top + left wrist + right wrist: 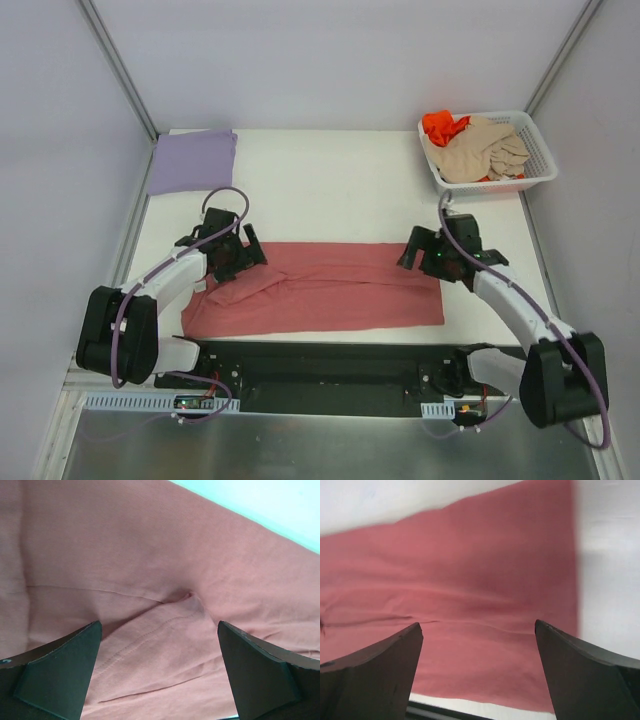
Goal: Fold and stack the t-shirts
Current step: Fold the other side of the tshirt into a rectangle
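The dusty rose-red t-shirt (320, 290) lies as a long folded strip across the near part of the white table. My left gripper (228, 252) is open over its left end, where a sleeve fold (160, 645) with a stitched hem shows between the fingers. My right gripper (432, 258) is open over the strip's right end (485, 605). Neither holds cloth. A folded lavender-purple t-shirt (193, 160) lies at the far left corner. A beige t-shirt (480, 150) and a bright orange one (442, 125) sit crumpled in the basket.
A white mesh basket (541, 158) stands at the far right corner. A black mounting plate (320, 365) runs along the near table edge. Grey walls with metal posts close in the sides.
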